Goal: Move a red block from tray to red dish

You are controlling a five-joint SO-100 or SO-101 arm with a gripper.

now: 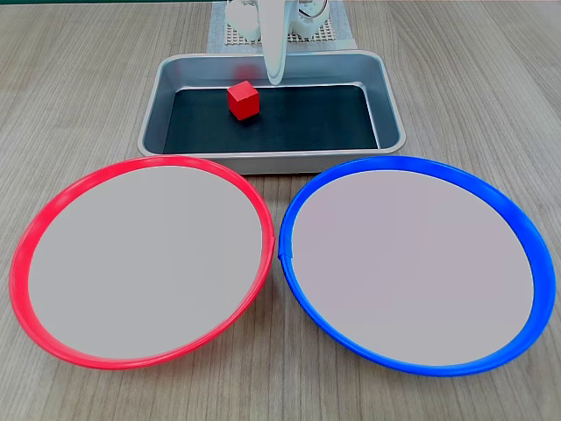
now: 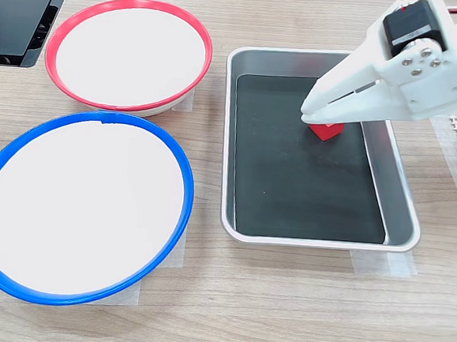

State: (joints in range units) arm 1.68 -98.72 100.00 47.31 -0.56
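Plainly, the small bright red block [image 1: 244, 100] sits on the tray's [image 1: 166, 96] dark floor, fingers [image 2: 312, 114] together above it.

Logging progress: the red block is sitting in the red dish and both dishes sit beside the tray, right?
Not quite. The red block is on the floor of the tray, as both exterior views show; the red dish holds nothing. The rest stands.

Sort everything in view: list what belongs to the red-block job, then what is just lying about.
Job:
red block, on the tray floor
tray
red dish
hand, over the block

Lying about:
blue dish
white mesh mat behind the tray
dark equipment at the second exterior view's top left
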